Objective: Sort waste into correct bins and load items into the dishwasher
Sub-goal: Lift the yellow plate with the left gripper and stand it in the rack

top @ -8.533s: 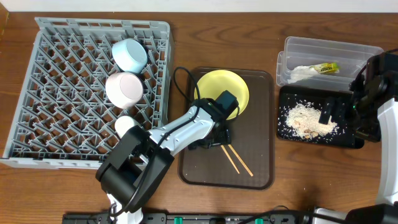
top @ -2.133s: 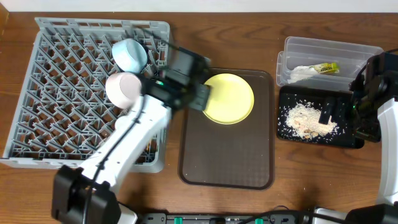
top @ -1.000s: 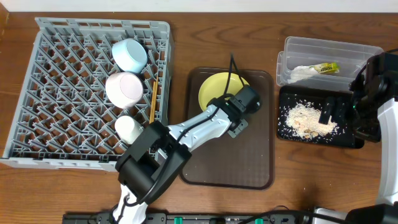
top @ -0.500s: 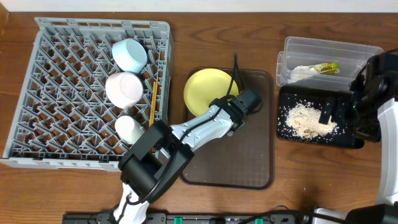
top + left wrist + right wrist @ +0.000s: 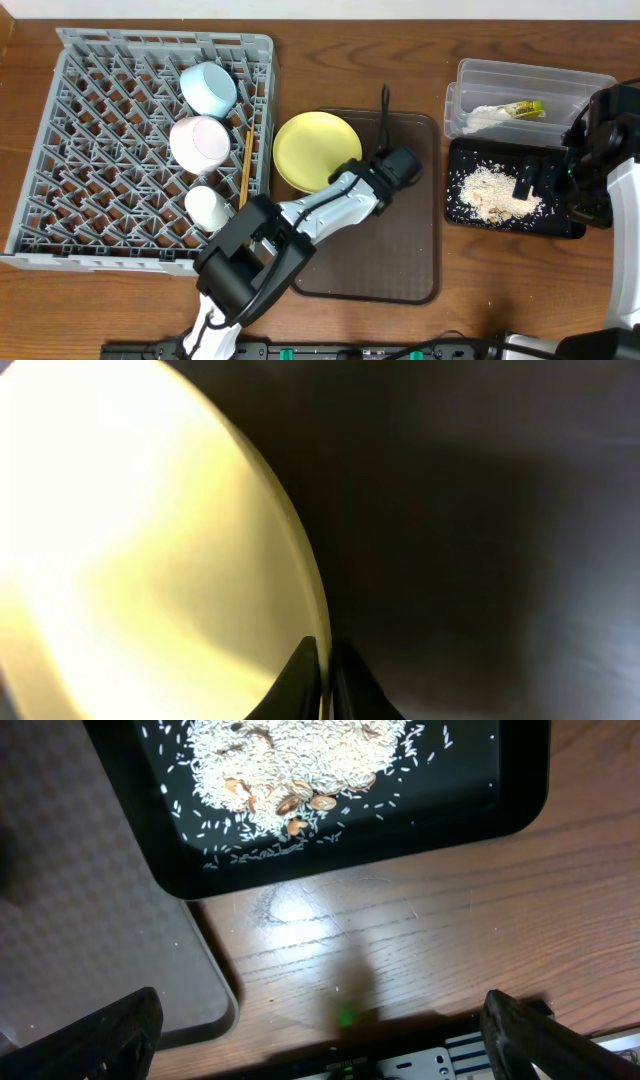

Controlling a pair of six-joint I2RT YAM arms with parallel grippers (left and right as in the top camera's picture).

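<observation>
Yellow plate point(image 5: 311, 150) pinched by its rim in left hand point(image 5: 325, 678). Thin edge grip; may slip crossing rack point(image 5: 150, 38) wall.

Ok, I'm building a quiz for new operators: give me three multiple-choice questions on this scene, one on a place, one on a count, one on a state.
1. Where is the rice? A) clear tub B) brown tray C) black tray
2. How many bowls are in the grey rack? A) one B) two C) three
3. The left fingers are A) shut on the yellow plate at its rim B) open above it C) holding the chopsticks

Answers: 1 C, the grains lie piled there. 2 B, a blue bowl and a pink bowl. 3 A, the wrist view shows them pinching the rim.
</observation>
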